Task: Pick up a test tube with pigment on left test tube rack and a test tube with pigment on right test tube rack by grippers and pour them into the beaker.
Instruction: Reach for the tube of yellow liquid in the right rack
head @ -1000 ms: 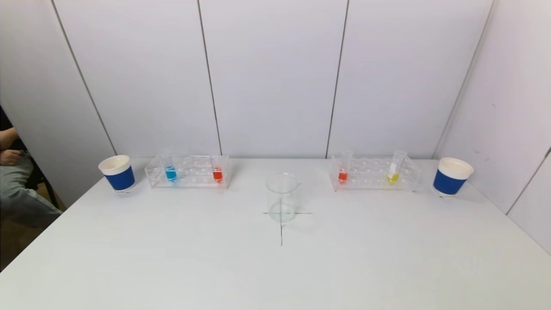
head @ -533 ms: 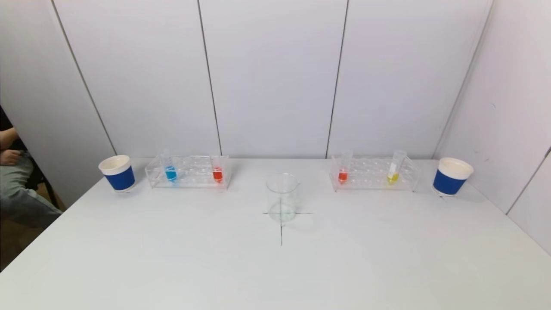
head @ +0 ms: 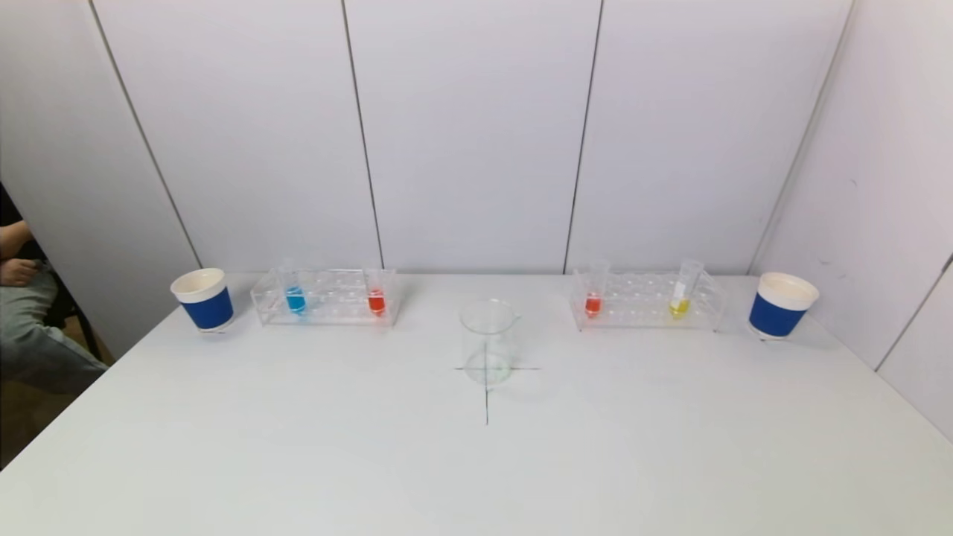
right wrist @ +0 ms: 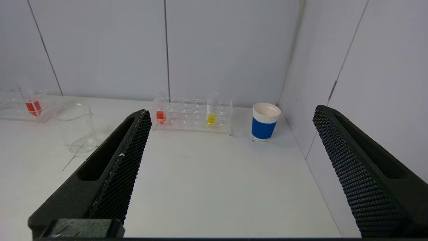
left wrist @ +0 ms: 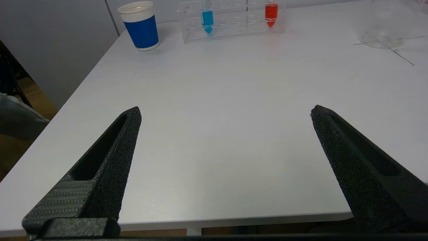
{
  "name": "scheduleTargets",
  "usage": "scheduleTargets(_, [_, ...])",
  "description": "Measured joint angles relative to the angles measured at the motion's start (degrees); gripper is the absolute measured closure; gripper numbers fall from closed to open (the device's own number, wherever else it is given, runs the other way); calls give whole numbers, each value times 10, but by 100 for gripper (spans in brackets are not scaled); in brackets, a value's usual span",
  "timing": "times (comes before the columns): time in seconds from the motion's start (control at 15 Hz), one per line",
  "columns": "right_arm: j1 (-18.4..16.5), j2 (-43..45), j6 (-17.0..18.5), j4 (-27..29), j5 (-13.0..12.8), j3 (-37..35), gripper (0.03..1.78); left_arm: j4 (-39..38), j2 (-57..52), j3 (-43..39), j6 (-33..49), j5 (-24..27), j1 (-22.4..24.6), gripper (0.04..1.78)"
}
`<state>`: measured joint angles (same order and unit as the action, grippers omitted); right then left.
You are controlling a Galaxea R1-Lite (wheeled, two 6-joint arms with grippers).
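The clear left rack (head: 324, 298) at the back left holds a blue-pigment tube (head: 295, 298) and a red-pigment tube (head: 377, 301). The right rack (head: 646, 301) holds a red-pigment tube (head: 593, 302) and a yellow-pigment tube (head: 679, 305). An empty glass beaker (head: 488, 341) stands between them on a drawn cross. Neither arm shows in the head view. My left gripper (left wrist: 225, 112) hangs open at the table's near left edge, far from the blue tube (left wrist: 207, 16). My right gripper (right wrist: 230, 112) is open near the front right, well short of the yellow tube (right wrist: 211, 117).
A blue paper cup (head: 203, 299) stands left of the left rack, another blue cup (head: 779, 305) right of the right rack. White wall panels close the back and right side. A seated person (head: 30, 327) is past the table's left edge.
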<state>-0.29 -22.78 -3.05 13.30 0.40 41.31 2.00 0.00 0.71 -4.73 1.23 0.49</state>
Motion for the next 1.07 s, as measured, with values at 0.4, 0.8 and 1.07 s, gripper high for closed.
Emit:
scheduleTargets(0.4, [0,-198,3,-84,8,109,5,0,0,0,0,0,0,5])
scheduleTargets(0.8, [0,-367,43,-190,8,130,5,0,0,0,0,0,0,5])
scheduleTargets(1.07, [0,-459,46,-290,8,92,5,0,0,0,0,0,0,5])
